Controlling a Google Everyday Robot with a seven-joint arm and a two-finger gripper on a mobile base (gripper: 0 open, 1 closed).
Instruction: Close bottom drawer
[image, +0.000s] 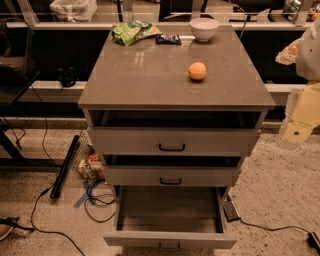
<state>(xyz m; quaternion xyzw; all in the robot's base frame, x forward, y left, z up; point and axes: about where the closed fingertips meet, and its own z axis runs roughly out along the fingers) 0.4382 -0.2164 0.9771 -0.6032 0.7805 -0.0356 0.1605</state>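
Bottom drawer (170, 212): lowest of three, pulled far out, its front panel ready for a push.
My tool (296, 134): right of the cabinet (175, 90), well clear; spread or pressed together, I cannot tell.

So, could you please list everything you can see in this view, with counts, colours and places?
cabinet: one, grey-brown, centre of view
top drawer: one, grey, slightly out
middle drawer: one, grey, slightly out
bottom drawer: one, grey, pulled far out
orange: one, orange, cabinet top, right of centre
bowl: one, white, back of cabinet top
snack bag: one, green, back left of cabinet top
packet: one, dark, between snack bag and bowl
cables: several, black, floor left of cabinet
hand: one, pale cream, right edge, higher than cabinet top, apart from cabinet
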